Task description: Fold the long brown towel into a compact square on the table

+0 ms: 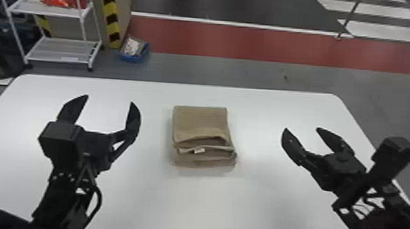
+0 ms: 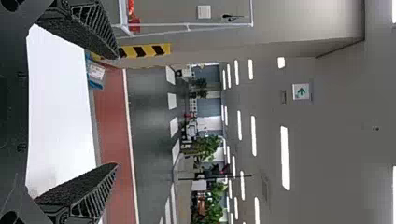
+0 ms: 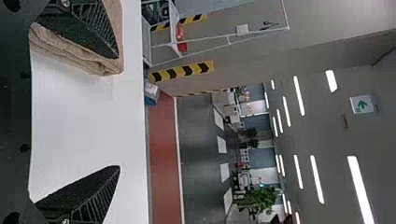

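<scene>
Where one towel [image 1: 198,122] lies, two grippers [image 1: 110,100] gape.

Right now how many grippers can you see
2: the open left gripper, left of the folded brown towel, and the open right gripper, right of it, both above the white table.

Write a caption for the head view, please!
Folded brown towel between the open left gripper and open right gripper.
</scene>
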